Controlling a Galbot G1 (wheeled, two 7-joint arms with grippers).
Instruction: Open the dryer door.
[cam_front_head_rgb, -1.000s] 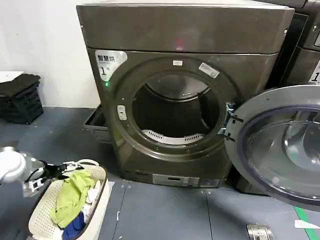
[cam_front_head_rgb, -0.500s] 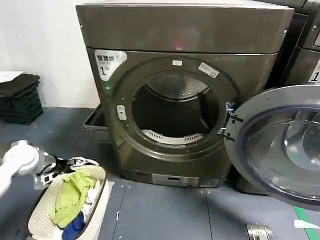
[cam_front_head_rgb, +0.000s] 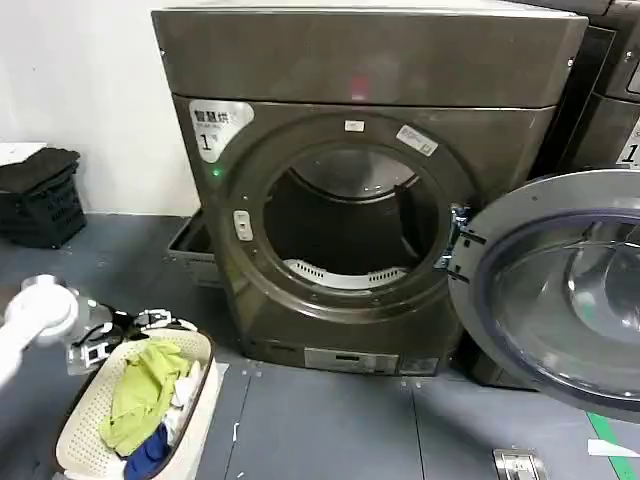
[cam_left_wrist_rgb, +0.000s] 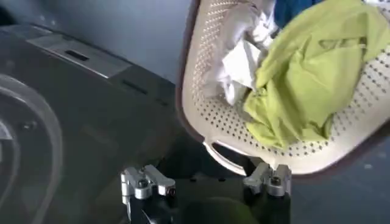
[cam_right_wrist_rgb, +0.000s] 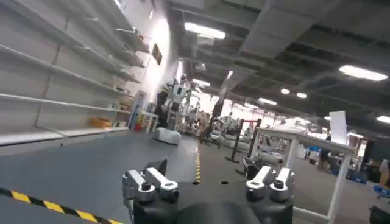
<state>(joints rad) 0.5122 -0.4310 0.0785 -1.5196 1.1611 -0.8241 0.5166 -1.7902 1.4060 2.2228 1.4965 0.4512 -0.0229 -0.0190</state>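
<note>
Standing fully swung out to the right of the dryer (cam_front_head_rgb: 360, 190), the dryer door (cam_front_head_rgb: 560, 290) shows its grey inner side (drum mouth exposed). Left gripper (cam_left_wrist_rgb: 206, 180) hovers low at the laundry basket (cam_front_head_rgb: 80, 425) rim, fingers spread, holding nothing. Right gripper (cam_right_wrist_rgb: 208, 184) faces the room, fingers apart, empty.

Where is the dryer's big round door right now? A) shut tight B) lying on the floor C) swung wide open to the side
C: the dryer door hangs swung out on its hinge beside the machine, leaving the drum opening uncovered.
</note>
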